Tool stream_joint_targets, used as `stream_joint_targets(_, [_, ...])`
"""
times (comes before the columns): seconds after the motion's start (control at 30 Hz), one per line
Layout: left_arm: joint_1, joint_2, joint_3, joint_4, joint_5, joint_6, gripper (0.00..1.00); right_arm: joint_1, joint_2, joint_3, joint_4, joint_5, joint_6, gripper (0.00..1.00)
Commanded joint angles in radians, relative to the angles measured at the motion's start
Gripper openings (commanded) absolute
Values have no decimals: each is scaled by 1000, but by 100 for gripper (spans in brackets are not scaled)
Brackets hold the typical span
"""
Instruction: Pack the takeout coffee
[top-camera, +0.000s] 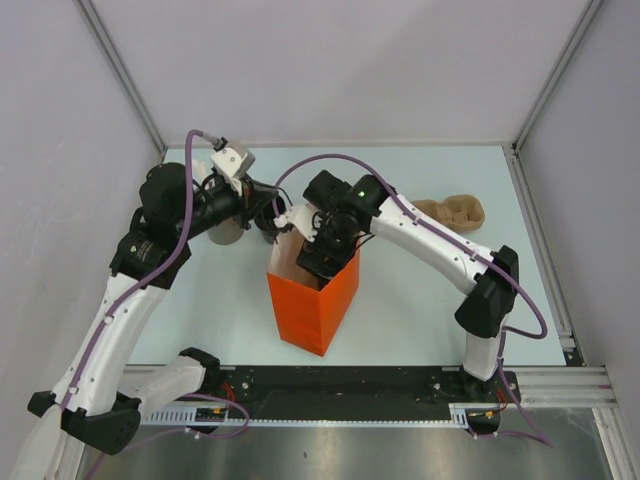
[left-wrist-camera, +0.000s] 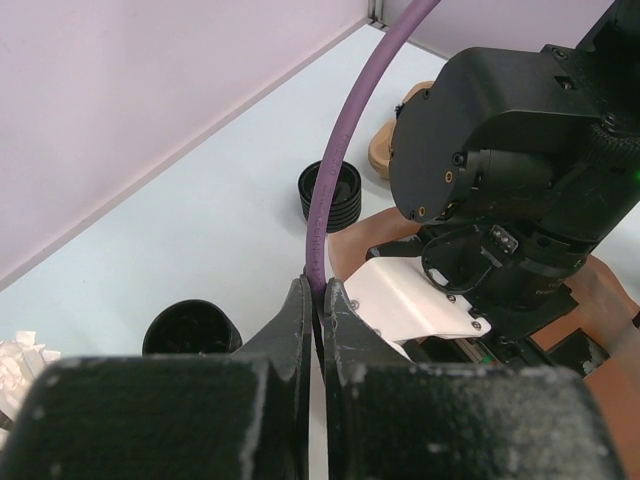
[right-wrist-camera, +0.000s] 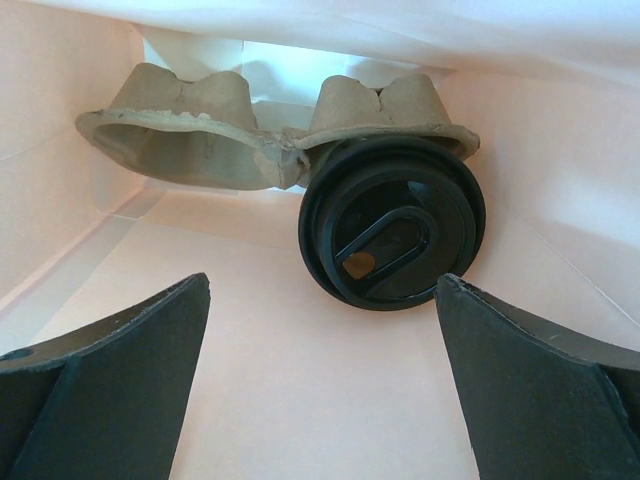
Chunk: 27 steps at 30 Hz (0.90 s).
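While the right arm (top-camera: 430, 240) reached down into the mouth of the orange bag (top-camera: 312, 300), which stood upright near the middle of the desk (top-camera: 420, 300), the right fingers (right-wrist-camera: 130, 340) hung spread wide inside it, gripping nothing. Beyond the gap between them, in the right wrist view, sat the coffee (right-wrist-camera: 392, 222), its black lid (right-wrist-camera: 440, 190) facing the camera and apart from both fingers. It was lodged in the right-hand pocket of a pulp carrier (right-wrist-camera: 190, 125) that lay against the far inside of the bag, the carrier's other pocket open toward the camera. The left arm (top-camera: 140, 280) bent in toward the bag's far-left rim. The left fingers (left-wrist-camera: 295, 330) were pressed together with only a hairline between them, and I could not tell whether anything thin, such as the bag's edge, was pinched there. A purple cable (left-wrist-camera: 340, 170) rose just behind their tips. On the desk beyond them, the left wrist view showed a lidless black cup (left-wrist-camera: 190, 328) near the fingers and a ribbed black stack (left-wrist-camera: 330, 192) farther off, well apart from each other. A second carrier (top-camera: 455, 212) lay on the desk to the right of the bag, past the right arm.
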Motion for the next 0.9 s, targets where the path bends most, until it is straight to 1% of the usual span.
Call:
stream_joint_targets(0.0, [20,16,-47,-60,-152,67,0,-10,-165,-10,83,-74,-62,100])
stream_joint_targets(0.23, [20,22,-55,-46,-192,65,0,-22,-232,-65,155,-68,-68,100])
stream_joint_targets(0.43, [20,27,-64,-39,-285,62,0,-33,-267,-93,210,-66,-52,100])
stream_joint_targets(0.57, [20,36,-63,-31,-380,48,0,-28,-271,-117,213,-72,-63,100])
stream_joint_targets(0.63, [20,42,-61,-22,-385,48,0,-22,-276,-131,218,-69,-77,100])
stream_joint_targets(0.73, [20,50,-60,-16,-382,50,14,-22,-282,-143,226,-58,-74,100])
stream_joint_targets(0.77, [20,52,-60,-14,-379,50,30,-25,-285,-149,232,-54,-71,100])
stream_joint_targets(0.8, [20,52,-64,-11,-370,53,37,-29,-291,-154,239,-52,-66,100])
stream_joint_targets(0.87, [20,48,-70,-5,-364,58,45,-37,-294,-159,249,-46,-62,100])
